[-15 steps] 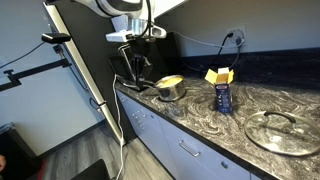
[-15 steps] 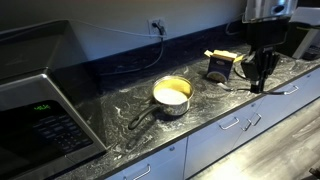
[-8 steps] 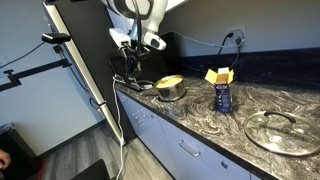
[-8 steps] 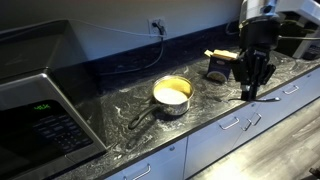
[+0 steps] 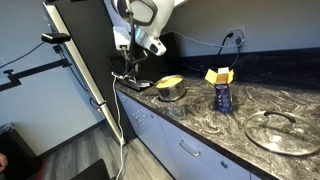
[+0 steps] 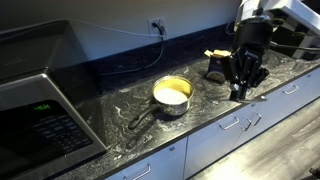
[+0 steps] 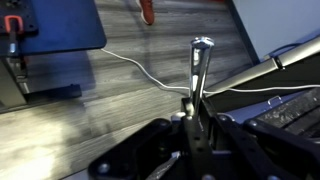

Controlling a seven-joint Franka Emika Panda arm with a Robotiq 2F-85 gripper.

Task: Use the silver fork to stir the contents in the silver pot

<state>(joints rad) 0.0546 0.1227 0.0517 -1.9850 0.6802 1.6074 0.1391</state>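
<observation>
The silver pot (image 6: 172, 95) with yellow contents sits on the dark marbled counter; it also shows in an exterior view (image 5: 170, 87). My gripper (image 6: 240, 90) is shut on the silver fork (image 7: 199, 68), whose handle sticks out past the jaws in the wrist view. The fork's lower end (image 6: 252, 97) hangs well above the counter. The gripper (image 5: 128, 72) is off to one side of the pot, near the counter's end, well apart from it.
A blue box with a yellow package (image 6: 218, 66) stands behind the gripper, also in an exterior view (image 5: 222, 92). A glass lid (image 5: 281, 130) lies on the counter. A microwave (image 6: 35, 110) stands at one end. A cable (image 6: 130, 62) runs along the wall.
The gripper has lifted with the fork and moved along the counter toward the pot. The pot has not moved.
</observation>
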